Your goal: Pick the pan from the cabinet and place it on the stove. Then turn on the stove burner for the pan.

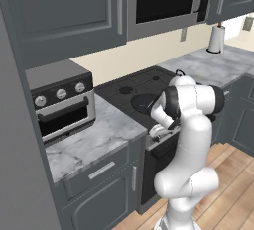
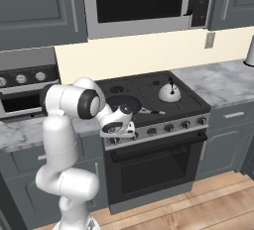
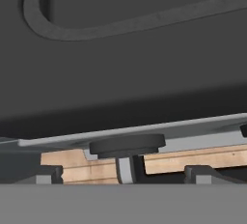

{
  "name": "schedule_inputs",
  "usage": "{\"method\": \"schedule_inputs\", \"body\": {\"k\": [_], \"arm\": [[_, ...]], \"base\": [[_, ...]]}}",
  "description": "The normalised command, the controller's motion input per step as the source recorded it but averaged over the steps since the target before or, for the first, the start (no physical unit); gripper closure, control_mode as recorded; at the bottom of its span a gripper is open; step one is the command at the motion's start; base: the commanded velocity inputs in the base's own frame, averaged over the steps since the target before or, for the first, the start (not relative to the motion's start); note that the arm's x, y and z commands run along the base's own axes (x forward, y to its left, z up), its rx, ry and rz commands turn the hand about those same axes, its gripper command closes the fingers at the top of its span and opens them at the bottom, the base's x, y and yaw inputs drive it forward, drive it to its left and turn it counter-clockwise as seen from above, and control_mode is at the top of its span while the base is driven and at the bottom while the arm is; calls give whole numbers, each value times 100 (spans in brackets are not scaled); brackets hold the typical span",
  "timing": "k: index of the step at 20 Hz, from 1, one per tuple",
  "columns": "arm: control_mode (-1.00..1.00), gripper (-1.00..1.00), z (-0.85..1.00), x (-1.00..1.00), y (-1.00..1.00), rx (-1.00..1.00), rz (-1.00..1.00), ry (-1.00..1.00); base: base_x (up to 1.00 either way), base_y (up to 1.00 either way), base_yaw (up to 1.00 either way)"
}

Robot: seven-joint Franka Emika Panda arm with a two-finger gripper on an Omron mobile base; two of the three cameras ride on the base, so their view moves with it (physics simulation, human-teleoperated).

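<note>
Black pan sits on stove front-left burner beside kettle; gripper at knob, finger spacing cannot be told

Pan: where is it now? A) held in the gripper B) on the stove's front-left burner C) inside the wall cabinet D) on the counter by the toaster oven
B. The pan sits on the stove cooktop at the front left, left of the kettle, with the gripper down at the knob row.
</note>
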Motion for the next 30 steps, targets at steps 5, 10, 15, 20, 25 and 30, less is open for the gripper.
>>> {"method": "schedule_inputs", "body": {"k": [5, 10, 15, 20, 25, 30], "arm": [[-100, -100, -4, 1, 1, 0, 0, 0], [-100, -100, -2, 3, 1, 0, 0, 0], [-100, -100, -7, 2, 0, 0, 0, 0], [-100, -100, -11, 1, 0, 0, 0, 0], [-100, -100, -13, 0, 2, 0, 0, 0], [-100, -100, -13, 0, 7, 0, 0, 0]], "base": [[0, 0, 0], [0, 0, 0], [0, 0, 0], [0, 0, 0], [0, 0, 0], [0, 0, 0]]}}
